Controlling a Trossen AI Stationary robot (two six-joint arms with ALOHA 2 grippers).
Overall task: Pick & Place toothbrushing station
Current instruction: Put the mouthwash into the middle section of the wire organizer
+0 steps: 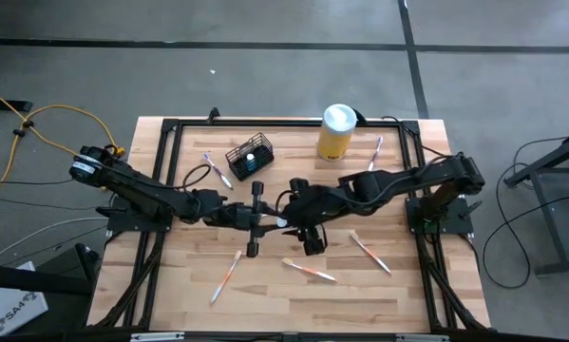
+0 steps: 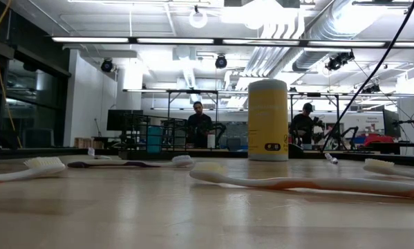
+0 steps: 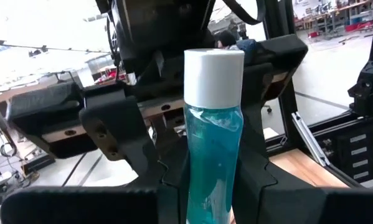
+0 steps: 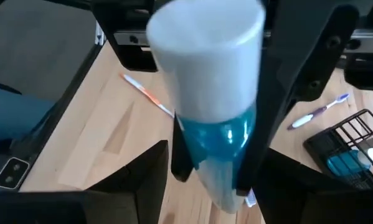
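My left gripper [image 1: 265, 220] is shut on a blue toothpaste tube with a white cap [image 3: 212, 143] above the table's middle. My right gripper [image 1: 288, 220] faces it, open. Its fingers [image 3: 114, 140] stand on either side of the tube's cap end [image 4: 205, 37]; I see no touch. The black wire-mesh holder [image 1: 251, 157] stands on its base at the far left of centre, with something blue inside [image 4: 345, 165]. Neither gripper is near it. My left gripper pinches the tube's blue body [image 4: 195, 146] between its two fingers [image 4: 270, 106], coming level from the table's left. The tube is lifted clear of the table. Its white cap end sticks out past the fingers toward my right gripper.
A yellow canister with a white lid [image 1: 336, 131] stands at the far edge, right of the holder. Several toothbrushes lie flat on the wood: beside the holder [image 1: 218, 169], near the canister [image 1: 375, 150] and toward the near edge [image 1: 225, 275], [image 1: 310, 271], [image 1: 370, 252].
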